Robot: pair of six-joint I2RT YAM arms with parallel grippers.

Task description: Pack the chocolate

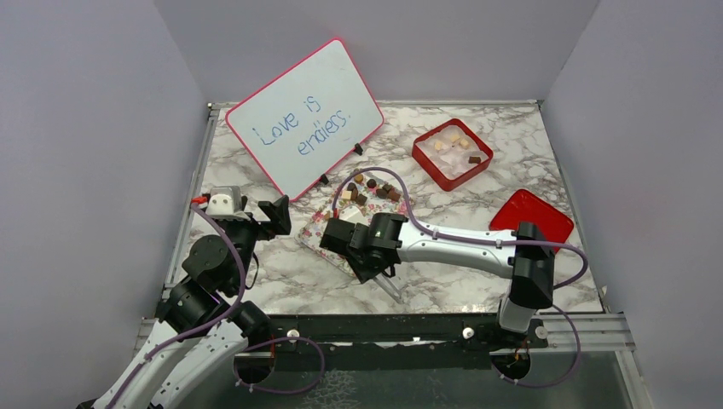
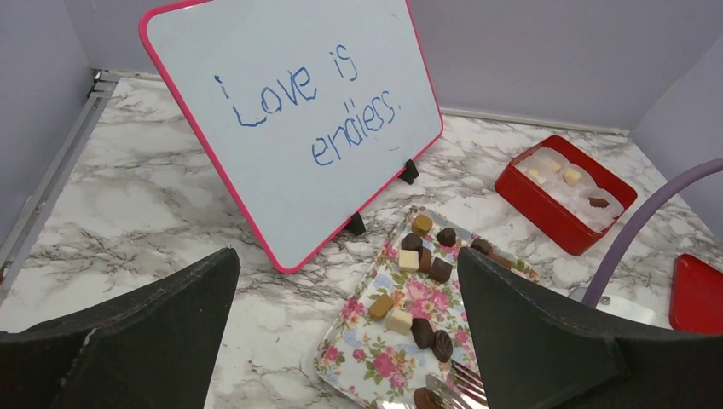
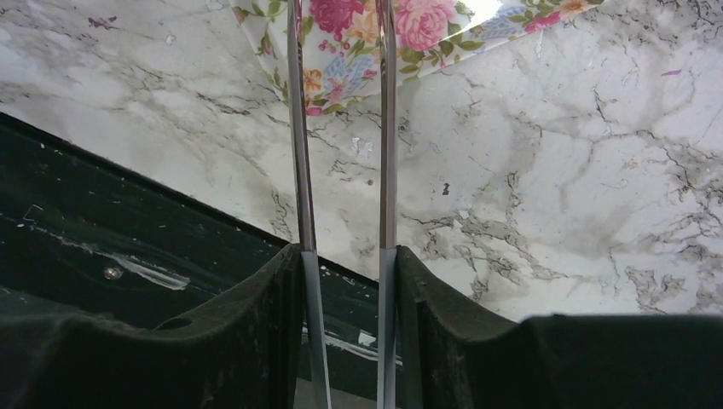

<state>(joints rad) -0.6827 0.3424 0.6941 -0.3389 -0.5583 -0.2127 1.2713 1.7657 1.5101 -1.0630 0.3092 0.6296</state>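
Several chocolate pieces (image 1: 367, 189), dark brown, mid-brown and cream, lie on the floral tray (image 1: 317, 230); they also show in the left wrist view (image 2: 424, 256). A few pieces (image 1: 453, 141) sit in white cups in the red box (image 1: 424, 160). My right gripper (image 1: 362, 247) is over the tray's near end, shut on metal tongs (image 3: 299, 170). The tongs' tips (image 2: 460, 390) rest on the tray beside a brown piece (image 2: 424, 398). My left gripper (image 1: 256, 215) is open and empty, left of the tray.
A pink-framed whiteboard (image 1: 303, 115) stands propped at the back left, close to the tray's far end. The red lid (image 1: 532, 215) lies at the right, near the right arm. The table's black front edge (image 3: 128, 247) is just below the right gripper.
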